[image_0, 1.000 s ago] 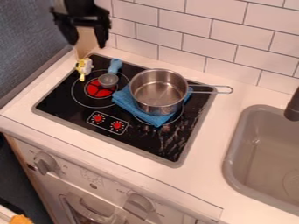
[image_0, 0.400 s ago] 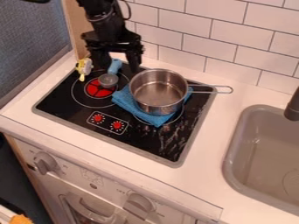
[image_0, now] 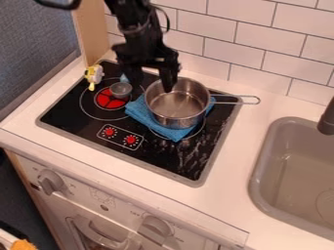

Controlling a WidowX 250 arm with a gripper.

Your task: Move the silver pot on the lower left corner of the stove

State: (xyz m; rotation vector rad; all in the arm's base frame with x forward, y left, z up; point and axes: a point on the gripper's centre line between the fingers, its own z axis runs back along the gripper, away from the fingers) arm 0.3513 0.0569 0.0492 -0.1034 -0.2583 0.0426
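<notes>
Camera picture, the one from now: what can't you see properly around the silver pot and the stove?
All in the camera view:
- Cloth: its middle is hidden under the pot.
- Small pan's blue handle: mostly hidden behind the gripper.
- Whether a finger touches the pot: the slanted view hides any gap.
- Orange thing: cut off by the bottom edge.
- Sink and tap: cut off by the right edge.

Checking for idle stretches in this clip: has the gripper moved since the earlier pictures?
Yes, right and down in the view: from beyond the upper left corner of the stove, the gripper has come to the rim of the silver pot.
</notes>
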